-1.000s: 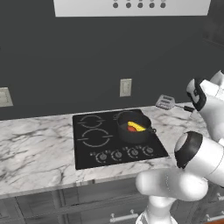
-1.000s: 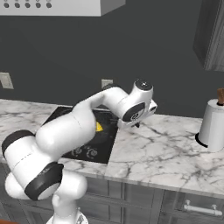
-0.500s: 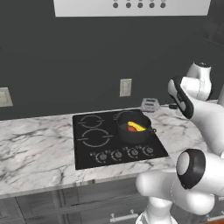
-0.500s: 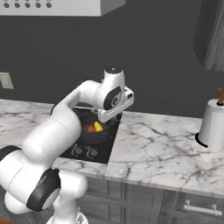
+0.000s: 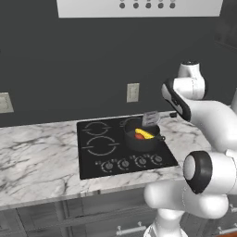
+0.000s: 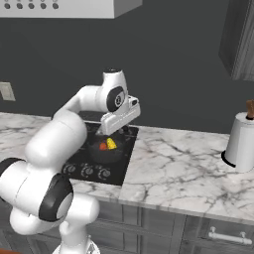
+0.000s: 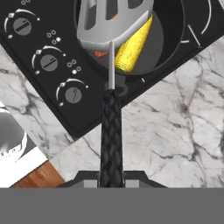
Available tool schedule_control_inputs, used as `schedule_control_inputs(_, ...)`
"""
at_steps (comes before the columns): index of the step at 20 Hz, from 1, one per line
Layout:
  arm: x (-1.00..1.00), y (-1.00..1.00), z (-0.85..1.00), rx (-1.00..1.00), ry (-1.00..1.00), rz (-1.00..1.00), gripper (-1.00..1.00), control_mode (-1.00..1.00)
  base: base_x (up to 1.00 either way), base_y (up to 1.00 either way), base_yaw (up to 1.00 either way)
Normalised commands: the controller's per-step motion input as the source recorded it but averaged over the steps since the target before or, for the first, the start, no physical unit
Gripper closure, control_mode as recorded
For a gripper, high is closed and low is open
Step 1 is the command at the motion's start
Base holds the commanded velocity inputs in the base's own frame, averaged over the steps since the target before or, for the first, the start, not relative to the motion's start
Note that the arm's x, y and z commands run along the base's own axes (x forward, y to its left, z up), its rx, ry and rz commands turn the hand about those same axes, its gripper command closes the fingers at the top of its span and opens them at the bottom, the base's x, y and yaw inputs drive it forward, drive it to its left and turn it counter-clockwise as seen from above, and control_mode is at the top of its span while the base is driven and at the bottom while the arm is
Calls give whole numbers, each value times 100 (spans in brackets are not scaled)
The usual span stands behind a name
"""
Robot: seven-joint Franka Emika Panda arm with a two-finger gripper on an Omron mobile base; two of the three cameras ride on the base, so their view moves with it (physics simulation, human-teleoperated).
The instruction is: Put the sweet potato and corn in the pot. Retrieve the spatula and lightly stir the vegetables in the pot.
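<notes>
The dark pot (image 5: 139, 142) sits on the cooktop's right front burner, and its rim (image 7: 174, 45) curves across the hand view. Inside lie the yellow corn (image 7: 133, 43) and the orange sweet potato (image 5: 138, 136), of which only a sliver (image 7: 100, 54) shows under the spatula. My gripper (image 7: 111, 179) is shut on the spatula's black handle (image 7: 110, 131). The silver slotted spatula head (image 7: 111, 22) hangs over the pot's near side, above the vegetables; from the left base view the spatula head (image 5: 150, 118) is just above the pot's back rim. Whether it touches them I cannot tell.
The black cooktop (image 5: 99, 150) has a row of knobs (image 7: 72, 94) along its front. Marble counter (image 6: 183, 168) stretches right to a white paper towel roll (image 6: 241, 144). A wall outlet (image 5: 133, 92) is behind the stove, a range hood (image 5: 139, 7) above.
My arm has swung left from the right counter, carrying the spatula, and its head now hangs over the pot. The vegetables have stayed in the pot.
</notes>
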Motion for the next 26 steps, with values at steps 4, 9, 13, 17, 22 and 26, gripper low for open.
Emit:
schedule_control_inputs(4, 29, 7, -13, -3, 16, 0, 100, -100, 0, 0, 0)
schedule_control_inputs(9, 19, 10, -18, -4, 15, 0, 100, -100, 0, 0, 0)
schedule_control_inputs(13, 1, 1, -18, -4, 14, 0, 100, -100, 0, 0, 0)
schedule_control_inputs(17, 3, 0, -26, -1, 6, 0, 100, -100, 0, 0, 0)
schedule_control_inputs(22, 16, 1, -24, -2, 1, -1, 100, -100, 0, 0, 0)
schedule_control_inputs(26, 30, 5, -13, -2, 0, -5, 100, -100, 0, 0, 0)
